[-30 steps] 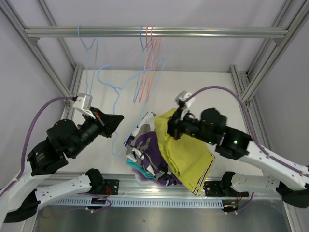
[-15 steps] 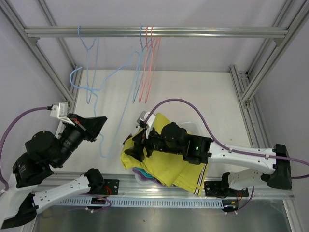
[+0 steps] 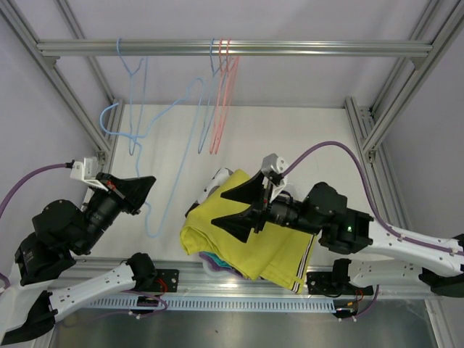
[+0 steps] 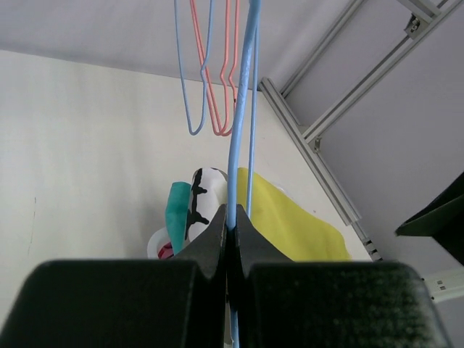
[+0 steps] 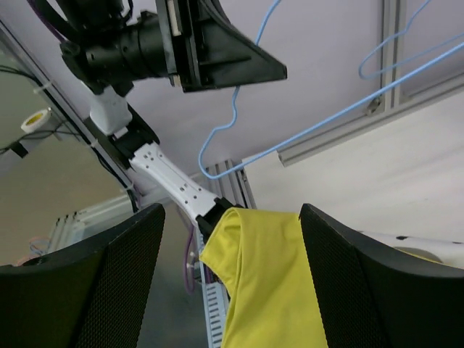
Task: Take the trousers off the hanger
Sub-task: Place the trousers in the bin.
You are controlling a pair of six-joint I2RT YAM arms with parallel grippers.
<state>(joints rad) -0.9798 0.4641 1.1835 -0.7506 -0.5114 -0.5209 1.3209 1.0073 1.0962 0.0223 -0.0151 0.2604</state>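
The left end effector (image 4: pixel 230 217) was pressed together on the wire of a light-blue hanger (image 4: pixel 241 109), which hung bare over the left part of the table (image 3: pixel 304 138). The right end effector (image 3: pixel 243 206) stood spread wide just over the mustard yellow trousers (image 3: pixel 283 246), gripping nothing. Those trousers lay on top of a pile at the near edge of the table, with the teal trousers (image 4: pixel 177 217) and a black-and-white patterned garment (image 4: pixel 205 190) showing from beneath, while pink hangers (image 3: pixel 221 109) hung empty from the rail (image 3: pixel 290 48).
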